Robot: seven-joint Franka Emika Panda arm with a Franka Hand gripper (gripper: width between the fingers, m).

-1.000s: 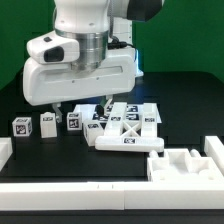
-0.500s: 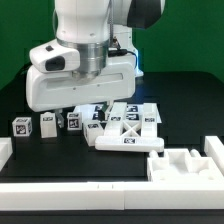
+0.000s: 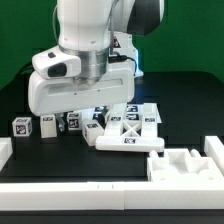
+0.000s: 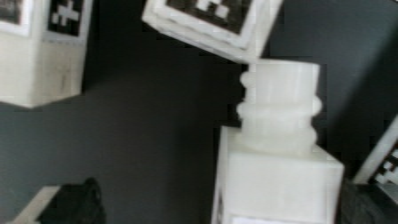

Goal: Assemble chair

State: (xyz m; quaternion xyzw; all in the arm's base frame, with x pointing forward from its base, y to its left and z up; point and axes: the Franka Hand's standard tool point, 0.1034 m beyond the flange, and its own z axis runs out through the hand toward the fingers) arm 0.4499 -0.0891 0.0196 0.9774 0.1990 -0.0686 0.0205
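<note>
Your hand, spread wide and empty, has come down a little, low over the chair parts on the bench, apparently lining up a pegged leg.

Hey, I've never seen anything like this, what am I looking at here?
A white robot arm is building a small chair from loose parts. One picture comes from a camera off the arm, the other from a camera on the arm's wrist. On the black table lie white chair parts with black-and-white square tags: a cross-braced panel, small blocks and, close up in the wrist picture, a pegged leg. The claw is open, low over the parts, holding nothing.
</note>
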